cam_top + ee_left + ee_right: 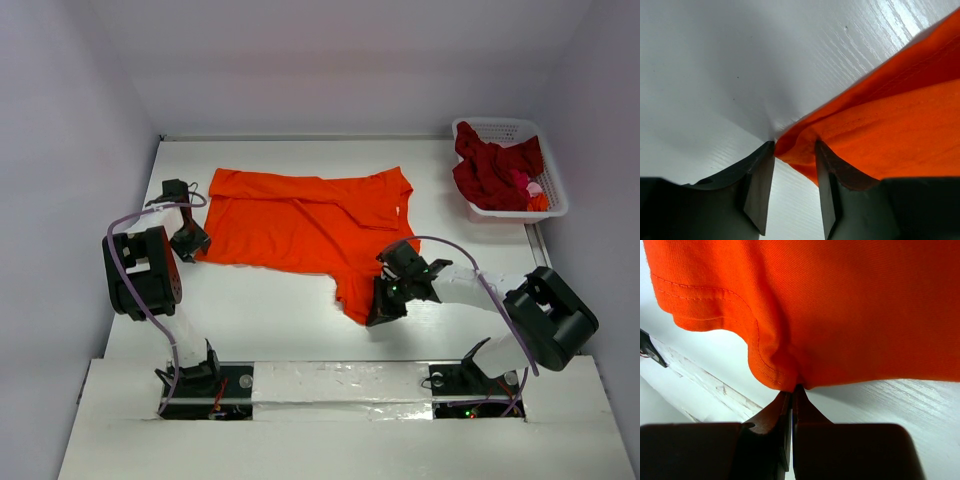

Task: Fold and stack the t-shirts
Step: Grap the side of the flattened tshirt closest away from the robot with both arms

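The bright orange t-shirt [300, 220] lies spread on the white table, with a flap hanging toward the near edge. My left gripper [190, 240] sits at the shirt's near left corner. In the left wrist view its jaws [795, 145] stand apart, with the orange corner [890, 130] reaching between the tips. My right gripper [383, 305] is at the flap's near end. In the right wrist view it [792, 388] is shut on the orange hem [840, 305], which bunches at the tips. A dark red t-shirt [490, 170] and a bit of pink cloth [532, 187] lie in the basket.
The white lattice basket [500, 124] stands at the back right corner of the table. Grey walls close in the table on the left, back and right. The arm bases sit on a white ledge [330, 385] at the near edge.
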Robot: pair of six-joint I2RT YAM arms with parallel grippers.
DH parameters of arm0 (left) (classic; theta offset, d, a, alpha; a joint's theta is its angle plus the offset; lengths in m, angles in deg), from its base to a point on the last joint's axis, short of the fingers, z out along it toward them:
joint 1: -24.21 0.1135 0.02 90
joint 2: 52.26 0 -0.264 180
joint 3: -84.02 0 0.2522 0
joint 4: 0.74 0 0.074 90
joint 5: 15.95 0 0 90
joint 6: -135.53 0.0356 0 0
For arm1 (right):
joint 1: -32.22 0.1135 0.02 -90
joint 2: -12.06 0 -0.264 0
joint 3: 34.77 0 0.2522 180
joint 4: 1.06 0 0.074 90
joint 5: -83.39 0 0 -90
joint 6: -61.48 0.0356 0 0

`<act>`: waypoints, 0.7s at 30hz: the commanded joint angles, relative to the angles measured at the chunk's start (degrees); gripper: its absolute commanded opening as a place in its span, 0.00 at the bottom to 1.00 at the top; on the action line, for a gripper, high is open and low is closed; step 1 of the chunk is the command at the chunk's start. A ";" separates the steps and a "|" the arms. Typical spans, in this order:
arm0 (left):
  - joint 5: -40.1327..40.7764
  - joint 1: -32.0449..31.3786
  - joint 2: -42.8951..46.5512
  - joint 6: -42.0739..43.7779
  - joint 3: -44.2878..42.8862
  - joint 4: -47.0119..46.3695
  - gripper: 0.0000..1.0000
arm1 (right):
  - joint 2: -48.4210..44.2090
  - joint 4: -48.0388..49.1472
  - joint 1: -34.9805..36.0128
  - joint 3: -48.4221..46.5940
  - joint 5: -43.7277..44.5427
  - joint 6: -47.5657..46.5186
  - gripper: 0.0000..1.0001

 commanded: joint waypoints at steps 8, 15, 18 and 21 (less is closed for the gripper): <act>1.40 0.13 0.00 -0.24 0.73 1.00 0.28 | -0.23 -0.98 0.48 -1.40 2.33 -1.19 0.00; 1.41 0.13 0.44 -0.33 0.30 1.79 0.24 | -0.23 -1.33 0.48 -1.84 2.85 -1.19 0.00; 1.06 0.13 0.53 -0.33 -0.14 2.14 0.17 | -0.50 -1.77 0.48 -2.11 3.21 -1.19 0.00; 0.88 0.13 0.53 -0.51 -0.41 2.23 0.15 | -0.41 -1.86 0.48 -2.20 3.30 -1.27 0.00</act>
